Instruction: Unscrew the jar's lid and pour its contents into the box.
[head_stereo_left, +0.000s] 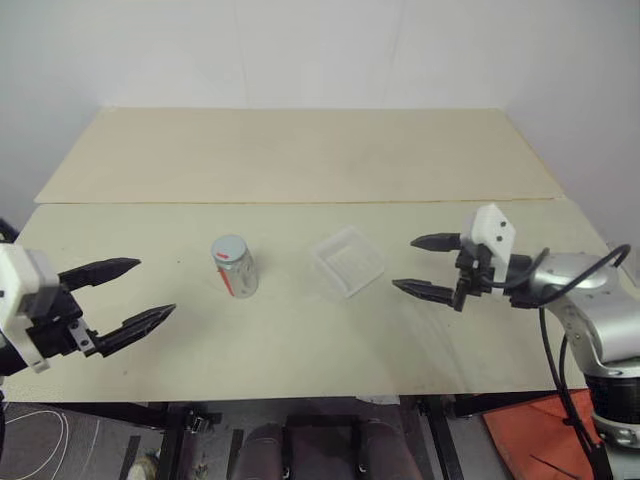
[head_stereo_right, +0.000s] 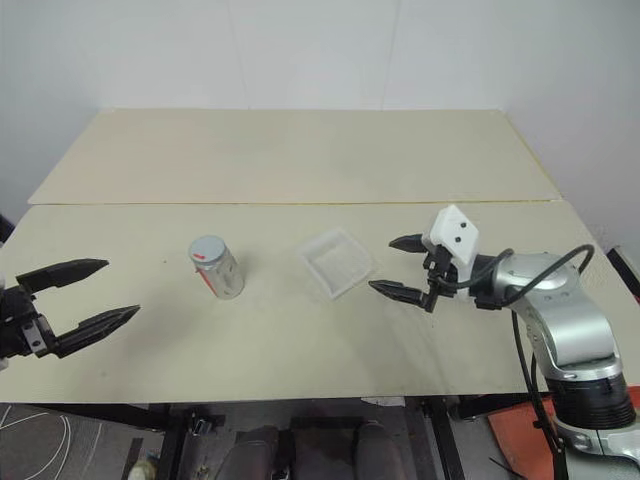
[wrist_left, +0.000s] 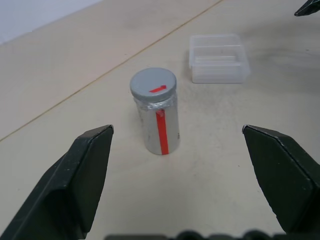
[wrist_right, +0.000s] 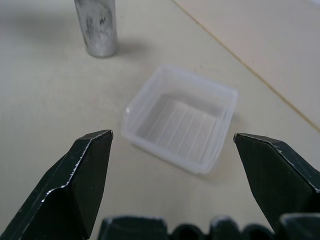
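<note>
One jar (head_stereo_left: 236, 270) stood on the table (head_stereo_left: 300, 340), wearing one lid (head_stereo_left: 229, 247). There was one box (head_stereo_left: 348, 261). Two grippers were in sight, a left (head_stereo_left: 135, 293) and a right (head_stereo_left: 424, 265), each with two fingers. Two boards made up the table.

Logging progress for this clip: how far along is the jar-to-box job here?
Nothing looks done yet. The jar stands upright on the table with its lid on, and the box beside it is empty. In hand: nothing; the left end effector and right end effector are both open, apart from everything. Left: grasping, unscrewing, pouring.
</note>
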